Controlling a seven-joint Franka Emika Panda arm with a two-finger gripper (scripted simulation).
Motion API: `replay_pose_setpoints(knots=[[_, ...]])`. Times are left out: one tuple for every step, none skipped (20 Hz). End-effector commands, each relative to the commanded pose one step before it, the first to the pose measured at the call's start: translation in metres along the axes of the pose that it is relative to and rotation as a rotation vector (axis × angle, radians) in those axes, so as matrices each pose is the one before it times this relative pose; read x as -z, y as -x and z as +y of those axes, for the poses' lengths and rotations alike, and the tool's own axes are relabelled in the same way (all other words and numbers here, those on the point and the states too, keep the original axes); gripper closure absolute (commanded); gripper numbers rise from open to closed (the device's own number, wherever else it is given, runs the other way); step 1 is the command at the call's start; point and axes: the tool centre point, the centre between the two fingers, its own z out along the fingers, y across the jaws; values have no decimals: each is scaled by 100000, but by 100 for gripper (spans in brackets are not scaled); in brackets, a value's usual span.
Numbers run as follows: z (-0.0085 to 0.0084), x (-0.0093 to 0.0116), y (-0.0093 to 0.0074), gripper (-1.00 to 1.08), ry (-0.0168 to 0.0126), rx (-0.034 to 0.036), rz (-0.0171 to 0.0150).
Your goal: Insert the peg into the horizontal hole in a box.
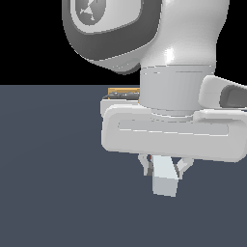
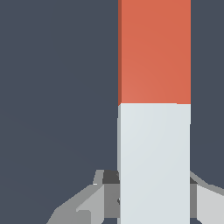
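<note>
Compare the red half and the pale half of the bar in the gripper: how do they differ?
The red half is orange-red; the pale half is greyish white. The pale half sits between the fingers of the gripper; the red half juts free beyond them. Both share one width and one straight line.

I log the peg (image 2: 154,109) lodged between the claw (image 1: 164,169) fingers (image 1: 144,164), one finger on each side, its end projecting below them. Claw and peg hang above the counter (image 1: 48,169), in the exterior view's right half.
</note>
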Motion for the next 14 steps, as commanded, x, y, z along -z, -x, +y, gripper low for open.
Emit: replay_pose_setpoints(knots=[[1284, 967, -4831, 108, 203, 9201, -23], [526, 329, -1860, 108, 11, 3590, 10], [506, 315, -1786, 108, 10, 3450, 13], [485, 301, -1713, 108, 8, 3312, 15], [465, 286, -1639, 108, 7, 3170, 17], [444, 272, -1561, 108, 6, 3022, 18], [422, 257, -1481, 108, 6, 2870, 18], [400, 243, -1406, 108, 4, 2727, 19], [378, 228, -1334, 108, 3, 2591, 21], [356, 214, -1261, 108, 1, 2450, 22], [332, 199, -1182, 108, 0, 2301, 22], [308, 183, -1094, 108, -1, 2130, 21], [281, 166, -996, 108, -1, 1940, 20], [252, 148, -891, 108, -1, 1738, 19]])
